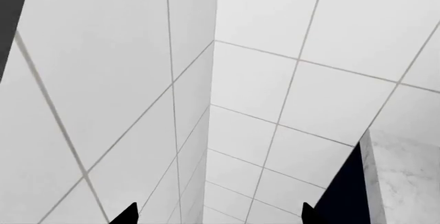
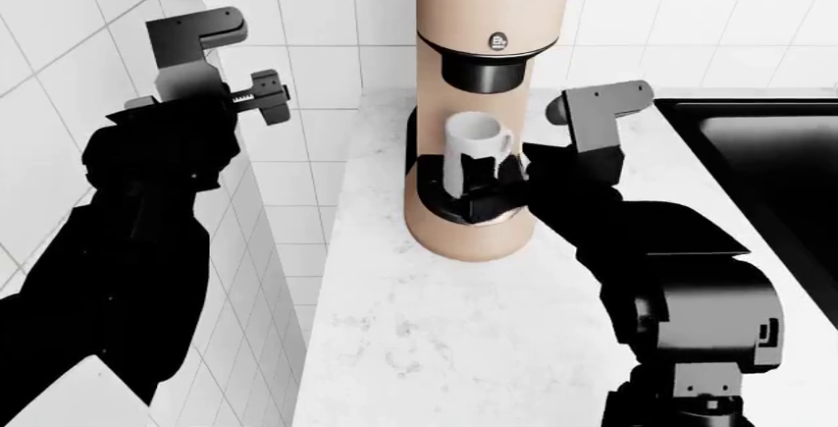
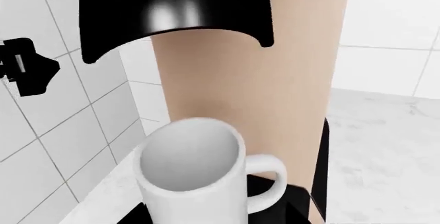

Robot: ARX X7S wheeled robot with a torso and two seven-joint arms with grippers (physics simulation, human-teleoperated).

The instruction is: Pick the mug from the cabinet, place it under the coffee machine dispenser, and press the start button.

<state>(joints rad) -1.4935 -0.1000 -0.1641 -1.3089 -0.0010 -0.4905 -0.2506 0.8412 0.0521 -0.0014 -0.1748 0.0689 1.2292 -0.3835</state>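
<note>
The small plain white cylindrical mug (image 2: 474, 152) stands on the black drip tray (image 2: 474, 209) of the tall beige column coffee machine (image 2: 485, 25), directly beneath its short black round dispenser nozzle (image 2: 486, 74), handle turned toward the sink side. The machine sits near the back left corner of the white marble counter (image 2: 433, 348), close to the tiled wall (image 2: 53, 15).

My right claw (image 2: 488, 177) is low at the mug's base, black fingers showing against its lower wall. I judge them loosely around it, but whether they grip or have let go I cannot tell; the right wrist view shows only the mug's rim and handle just under the nozzle.

The risk, as I see it: if I pull back while a finger touches the handle or wall, the mug could drag off the tray or tip. The gap under the nozzle looks tight, so lifting could knock the rim against it.

My left claw (image 2: 216, 83) is raised beside the wall tiles, well apart from the mug, fingers (image 1: 127, 214) spread wide and empty.
</note>
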